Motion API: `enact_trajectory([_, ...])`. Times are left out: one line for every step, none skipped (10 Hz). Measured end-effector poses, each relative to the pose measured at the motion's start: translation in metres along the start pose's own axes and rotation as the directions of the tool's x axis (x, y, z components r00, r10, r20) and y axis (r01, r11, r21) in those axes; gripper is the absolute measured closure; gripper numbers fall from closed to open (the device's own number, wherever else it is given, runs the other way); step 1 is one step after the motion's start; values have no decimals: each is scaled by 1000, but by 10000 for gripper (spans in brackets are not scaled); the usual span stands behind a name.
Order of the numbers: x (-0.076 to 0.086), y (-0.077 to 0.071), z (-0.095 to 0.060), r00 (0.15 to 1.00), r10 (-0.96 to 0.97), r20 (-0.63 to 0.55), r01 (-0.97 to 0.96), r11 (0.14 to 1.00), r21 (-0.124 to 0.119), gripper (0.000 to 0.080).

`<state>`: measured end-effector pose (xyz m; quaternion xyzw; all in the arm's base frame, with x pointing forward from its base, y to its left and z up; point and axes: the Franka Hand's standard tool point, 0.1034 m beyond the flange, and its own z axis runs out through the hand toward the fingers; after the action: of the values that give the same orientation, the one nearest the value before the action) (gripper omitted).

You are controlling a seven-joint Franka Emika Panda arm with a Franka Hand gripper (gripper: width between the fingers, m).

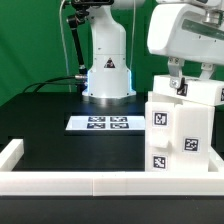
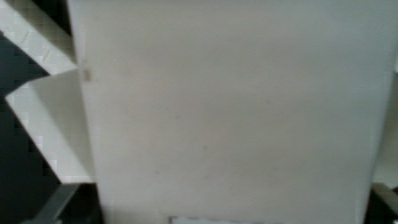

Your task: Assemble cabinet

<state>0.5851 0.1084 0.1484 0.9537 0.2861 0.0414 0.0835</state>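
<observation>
The cabinet (image 1: 181,132) is a white boxy body with black-and-white tags, standing upright at the exterior view's right. My gripper (image 1: 190,72) holds a separate white block lying on its top end, one finger on each side. In the wrist view a wide white face of this block (image 2: 231,100) fills the picture and spans the whole gap between the dark fingers (image 2: 59,203). The gripper (image 2: 222,208) is shut on this wide white block. A second white edge of the cabinet (image 2: 43,115) shows beside the face. The contact of the pads themselves is hidden.
The marker board (image 1: 104,123) lies flat on the black table in front of the arm's base (image 1: 106,75). A low white border rail (image 1: 100,181) runs along the front edge and turns up the exterior view's left side (image 1: 10,155).
</observation>
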Motion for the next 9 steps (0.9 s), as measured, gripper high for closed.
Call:
enact_trajectory([1, -1, 0, 999, 53, -1, -53, 999, 0, 230])
enact_trajectory([1, -1, 0, 995, 95, -2, -95, 995, 0, 230])
enact_trajectory([1, -2, 0, 983, 183, -2, -183, 983, 1, 230])
enact_trajectory([1, -2, 0, 965, 261, -1, -261, 965, 7, 230])
enact_trajectory([1, -1, 0, 945, 326, 0, -326, 945, 9, 230])
enact_trajectory([0, -1, 0, 908, 419, 2, -419, 908, 12, 230])
enact_trajectory([0, -1, 0, 893, 449, 3, -449, 893, 18, 230])
enact_trajectory([0, 0, 1, 848, 531, 5, -531, 847, 27, 230])
enact_trajectory([-1, 0, 1, 808, 590, 10, -590, 807, 33, 230])
